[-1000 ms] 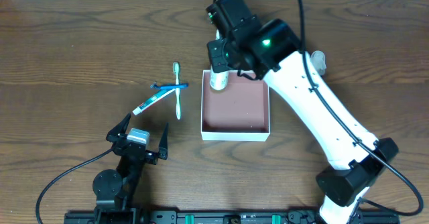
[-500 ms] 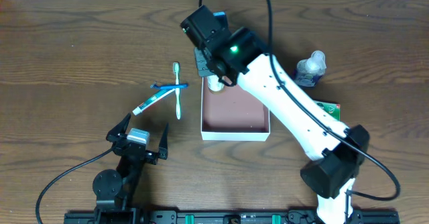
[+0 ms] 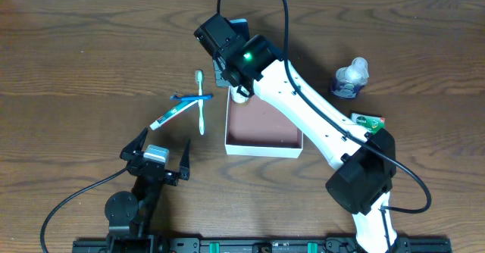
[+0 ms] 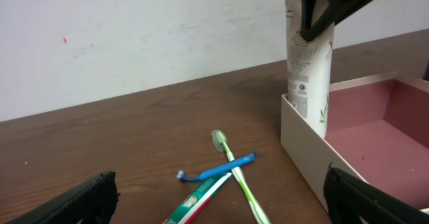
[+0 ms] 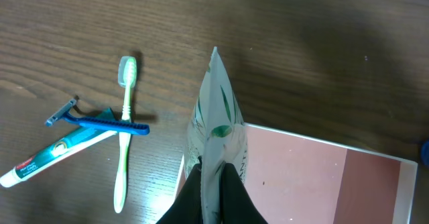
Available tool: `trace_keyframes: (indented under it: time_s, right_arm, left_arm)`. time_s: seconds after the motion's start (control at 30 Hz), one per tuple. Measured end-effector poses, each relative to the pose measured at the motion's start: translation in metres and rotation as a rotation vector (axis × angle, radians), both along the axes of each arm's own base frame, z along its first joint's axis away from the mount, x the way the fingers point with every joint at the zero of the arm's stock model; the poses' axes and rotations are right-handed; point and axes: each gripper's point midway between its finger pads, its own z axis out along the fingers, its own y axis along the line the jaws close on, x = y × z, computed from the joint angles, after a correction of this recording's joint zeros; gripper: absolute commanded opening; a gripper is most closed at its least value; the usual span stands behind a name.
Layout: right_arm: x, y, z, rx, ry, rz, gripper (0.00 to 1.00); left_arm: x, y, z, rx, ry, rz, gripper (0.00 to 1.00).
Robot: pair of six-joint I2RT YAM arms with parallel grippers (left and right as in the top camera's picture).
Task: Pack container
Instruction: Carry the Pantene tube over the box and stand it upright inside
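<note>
The container [image 3: 263, 145] is a shallow white-walled box with a reddish-brown floor, at the table's middle; it also shows in the left wrist view [image 4: 375, 127] and the right wrist view [image 5: 315, 177]. My right gripper [image 3: 239, 85] is shut on a white squeeze tube [image 4: 308, 70] with green print, held upright at the container's far left corner, its lower end inside the wall; the tube also shows in the right wrist view [image 5: 216, 110]. My left gripper [image 3: 155, 162] is open and empty, near the front left of the table.
A green toothbrush [image 3: 201, 101], a blue razor [image 3: 191, 98] and a toothpaste tube [image 3: 171, 114] lie crossed left of the container. A small clear bottle [image 3: 350, 77] and a small green packet [image 3: 368, 121] lie to the right.
My right arm has swung left with the tube, from over the container's far edge to its far left corner. The container has shifted slightly left. The left arm has not moved.
</note>
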Motion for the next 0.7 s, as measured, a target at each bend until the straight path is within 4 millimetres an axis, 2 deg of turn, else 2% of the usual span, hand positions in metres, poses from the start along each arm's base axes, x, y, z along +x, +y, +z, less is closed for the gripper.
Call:
trace_keyframes:
  time_s: [0.07, 0.1, 0.33, 0.5, 0.6, 0.67, 0.7]
  right_arm:
    - [0.0, 0.001, -0.002, 0.008, 0.004, -0.009, 0.39]
    - [0.001, 0.002, -0.002, 0.009, 0.003, -0.008, 0.45]
    - [-0.002, 0.006, -0.003, 0.02, 0.018, 0.026, 0.47]
    - [-0.012, 0.008, -0.001, 0.014, 0.055, 0.094, 0.49]
    - [-0.019, 0.004, 0.021, 0.017, 0.046, 0.137, 0.51]
    - [-0.023, -0.004, 0.046, 0.031, 0.018, 0.161, 0.52]
    - [-0.026, -0.013, 0.065, 0.042, -0.007, 0.166, 0.52]
  left_arm:
    - [0.0, 0.0, 0.0, 0.0, 0.0, 0.0, 0.98]
    - [0.0, 0.0, 0.0, 0.0, 0.0, 0.0, 0.98]
    - [0.0, 0.0, 0.0, 0.0, 0.0, 0.0, 0.98]
    - [0.0, 0.0, 0.0, 0.0, 0.0, 0.0, 0.98]
    - [0.0, 0.0, 0.0, 0.0, 0.0, 0.0, 0.98]
    - [0.0, 0.0, 0.0, 0.0, 0.0, 0.0, 0.98]
    - [0.0, 0.0, 0.0, 0.0, 0.0, 0.0, 0.98]
